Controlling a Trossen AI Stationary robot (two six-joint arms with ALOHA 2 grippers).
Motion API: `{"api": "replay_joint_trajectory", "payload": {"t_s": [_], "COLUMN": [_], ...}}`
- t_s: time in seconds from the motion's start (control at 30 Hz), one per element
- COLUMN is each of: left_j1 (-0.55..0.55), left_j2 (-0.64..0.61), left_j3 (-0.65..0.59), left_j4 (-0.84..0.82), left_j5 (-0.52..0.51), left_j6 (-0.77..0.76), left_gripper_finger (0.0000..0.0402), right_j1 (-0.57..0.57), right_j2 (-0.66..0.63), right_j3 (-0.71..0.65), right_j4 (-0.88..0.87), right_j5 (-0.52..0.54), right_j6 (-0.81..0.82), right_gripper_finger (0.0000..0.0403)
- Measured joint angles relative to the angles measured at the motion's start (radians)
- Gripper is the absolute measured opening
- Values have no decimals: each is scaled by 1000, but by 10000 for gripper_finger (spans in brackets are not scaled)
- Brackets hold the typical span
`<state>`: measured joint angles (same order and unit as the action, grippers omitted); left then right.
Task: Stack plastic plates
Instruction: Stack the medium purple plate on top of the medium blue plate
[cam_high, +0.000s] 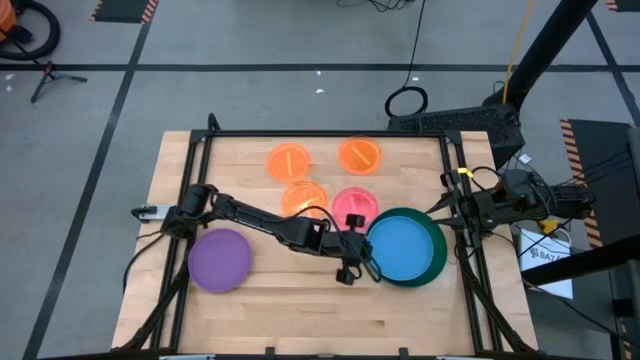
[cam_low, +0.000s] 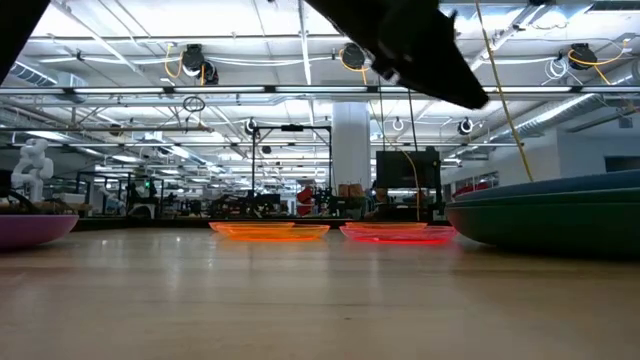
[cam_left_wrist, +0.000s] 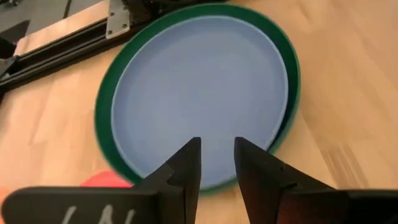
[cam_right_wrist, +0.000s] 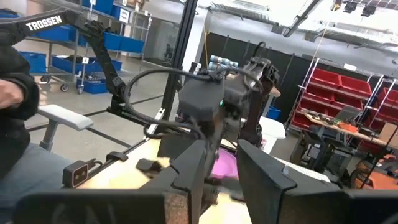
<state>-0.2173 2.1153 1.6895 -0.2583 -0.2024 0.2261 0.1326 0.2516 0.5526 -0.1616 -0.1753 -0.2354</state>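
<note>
Blue plate (cam_high: 403, 248) nests in green plate (cam_high: 438, 255).

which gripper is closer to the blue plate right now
Left. The left gripper hovers at the near-left rim of the blue plate, fingers apart, holding nothing. The right gripper waits by the table's right edge, farther off.

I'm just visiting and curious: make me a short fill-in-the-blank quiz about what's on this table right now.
1. The blue plate lies inside a larger dark ____ plate.
2. The purple plate sits alone near the ____ arm's base.
3. The number of orange plates on the table is ____.
4. The left gripper hovers at the rim of the ____ plate.

Missing words: green; left; three; blue
</note>
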Motion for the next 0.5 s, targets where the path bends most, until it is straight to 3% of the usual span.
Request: {"api": "replay_joint_trajectory", "payload": {"t_s": [0.27,0.5], "left_j1": [5,14], "left_j2": [-120,-202], "left_j3": [1,1], "left_j4": [-372,-764], "left_j5": [-10,-19], "left_j6": [23,-68], "left_gripper_finger": [104,104], "right_j1": [0,0], "right_j2": [30,94], "right_j3": [0,0], "right_j4": [-23,-40], "right_j5": [183,289], "right_j6": [110,185], "right_gripper_finger": [86,86]}}
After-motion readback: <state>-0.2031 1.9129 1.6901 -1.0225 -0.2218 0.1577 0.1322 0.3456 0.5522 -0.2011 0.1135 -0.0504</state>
